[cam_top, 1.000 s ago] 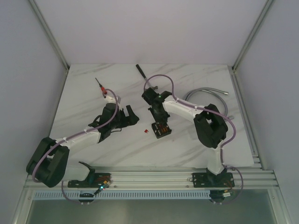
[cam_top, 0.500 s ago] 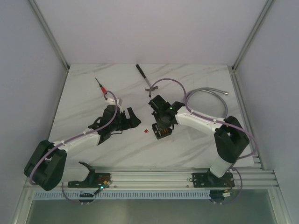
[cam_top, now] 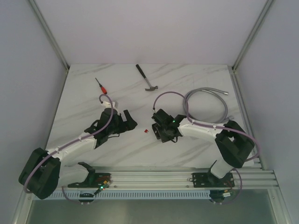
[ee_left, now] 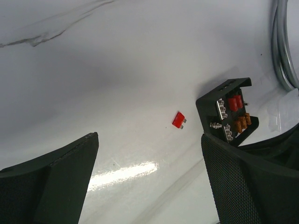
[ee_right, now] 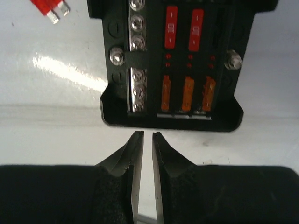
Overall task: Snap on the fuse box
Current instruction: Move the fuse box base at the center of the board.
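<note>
The fuse box [ee_right: 177, 65] is a black open box with two red fuses, three orange ones and a row of screws, lying flat on the marble table. In the top view the fuse box [cam_top: 164, 136] is partly covered by my right gripper [cam_top: 161, 128]. That right gripper [ee_right: 146, 134] hovers just off the box's near edge, its jaws parted by a narrow gap with nothing between them. My left gripper [cam_top: 130, 120] stands wide open to the left of the fuse box [ee_left: 229, 114], which shows past its right finger; the left gripper [ee_left: 149, 140] is empty.
A loose red fuse [cam_top: 145, 131] lies between the grippers, left of the box, seen also as the red fuse [ee_left: 178, 120] and the fuse [ee_right: 49, 9]. A hammer [cam_top: 147, 78] and a red-handled screwdriver [cam_top: 101, 85] lie at the back. A grey hose [cam_top: 210, 100] coils at the right.
My right arm has drawn back toward the near edge, staying low at the fuse box, and its jaws have parted a little. The left arm has shifted slightly toward the near edge, still wide open.
</note>
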Motion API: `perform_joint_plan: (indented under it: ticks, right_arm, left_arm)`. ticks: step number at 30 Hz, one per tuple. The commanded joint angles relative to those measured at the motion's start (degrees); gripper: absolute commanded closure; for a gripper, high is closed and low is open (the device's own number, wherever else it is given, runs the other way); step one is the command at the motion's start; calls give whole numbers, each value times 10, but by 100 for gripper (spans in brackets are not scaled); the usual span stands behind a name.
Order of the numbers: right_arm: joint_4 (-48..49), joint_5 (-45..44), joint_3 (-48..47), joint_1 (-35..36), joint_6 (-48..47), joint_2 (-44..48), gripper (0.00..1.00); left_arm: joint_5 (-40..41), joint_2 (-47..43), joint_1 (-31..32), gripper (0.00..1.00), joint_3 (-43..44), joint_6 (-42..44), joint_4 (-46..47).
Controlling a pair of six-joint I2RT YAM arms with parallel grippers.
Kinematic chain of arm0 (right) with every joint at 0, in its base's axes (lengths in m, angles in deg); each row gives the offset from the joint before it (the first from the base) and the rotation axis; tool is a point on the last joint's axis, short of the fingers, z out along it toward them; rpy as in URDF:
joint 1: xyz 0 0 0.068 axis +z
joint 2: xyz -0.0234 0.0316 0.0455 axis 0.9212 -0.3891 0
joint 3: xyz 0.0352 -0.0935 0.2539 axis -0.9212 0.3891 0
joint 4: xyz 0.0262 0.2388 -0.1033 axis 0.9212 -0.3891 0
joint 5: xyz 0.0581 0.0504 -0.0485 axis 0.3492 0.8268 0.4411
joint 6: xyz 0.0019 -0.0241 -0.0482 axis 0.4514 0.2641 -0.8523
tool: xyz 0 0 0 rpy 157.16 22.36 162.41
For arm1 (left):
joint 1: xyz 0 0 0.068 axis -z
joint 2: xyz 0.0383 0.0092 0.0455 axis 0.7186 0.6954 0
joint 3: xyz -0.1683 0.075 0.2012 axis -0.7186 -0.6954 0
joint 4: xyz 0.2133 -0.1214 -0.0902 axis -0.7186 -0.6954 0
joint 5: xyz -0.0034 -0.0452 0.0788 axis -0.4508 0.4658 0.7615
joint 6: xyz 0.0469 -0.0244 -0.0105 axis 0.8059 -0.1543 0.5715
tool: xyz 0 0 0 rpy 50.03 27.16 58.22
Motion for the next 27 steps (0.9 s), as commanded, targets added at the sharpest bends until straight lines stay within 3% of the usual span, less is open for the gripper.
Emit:
perform_joint_plan:
  ticks: [1, 8, 15, 21, 27]
  right_arm:
    - [48, -33, -12, 3, 8, -38, 80]
    - [70, -97, -61, -12, -15, -79, 78]
    - [43, -40, -101, 1, -64, -78, 72]
    - [24, 13, -140, 32, -122, -87, 53]
    - [1, 26, -223, 41, -179, -149, 47]
  left_arm:
    - [23, -12, 2, 0, -5, -5, -19]
    - [53, -17, 0, 0, -9, -10, -35]
    - [65, -55, -26, 0, -27, -24, -51]
    - [69, -106, -75, 0, -58, -46, -55]
    - [71, -138, -110, 0, -82, -62, -67]
